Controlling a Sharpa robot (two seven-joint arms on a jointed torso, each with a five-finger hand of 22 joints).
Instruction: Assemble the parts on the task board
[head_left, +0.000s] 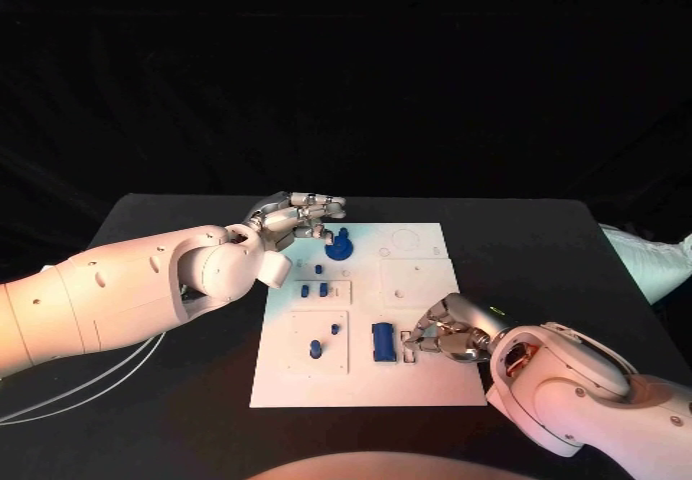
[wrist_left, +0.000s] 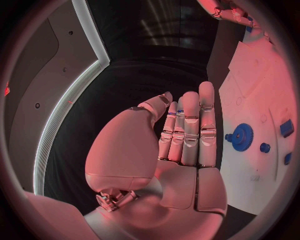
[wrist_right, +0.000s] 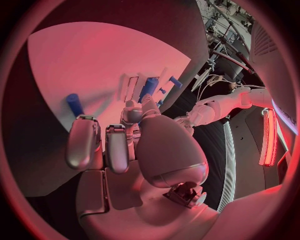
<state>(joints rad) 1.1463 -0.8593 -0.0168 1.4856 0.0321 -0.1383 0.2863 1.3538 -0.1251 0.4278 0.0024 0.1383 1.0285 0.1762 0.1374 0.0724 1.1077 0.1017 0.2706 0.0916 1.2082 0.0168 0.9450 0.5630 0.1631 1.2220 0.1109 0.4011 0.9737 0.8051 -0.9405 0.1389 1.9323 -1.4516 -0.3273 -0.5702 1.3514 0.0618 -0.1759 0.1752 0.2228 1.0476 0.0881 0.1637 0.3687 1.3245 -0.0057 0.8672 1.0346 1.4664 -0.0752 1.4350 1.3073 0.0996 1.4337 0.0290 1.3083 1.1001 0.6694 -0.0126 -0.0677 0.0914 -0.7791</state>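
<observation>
task board on desk: blue gear, block, small pegs in recesses | left hand fingers straight, empty; right hand at block, grip unclear

Worktop: black, matte, dark backdrop behind its far edge.
Task board: white plate lying flat at mid-worktop, long side running front to back.
Cables: pale, lying on the worktop's left front part, beside the board, not touching it.
Worktop right of board: bare black surface.
</observation>
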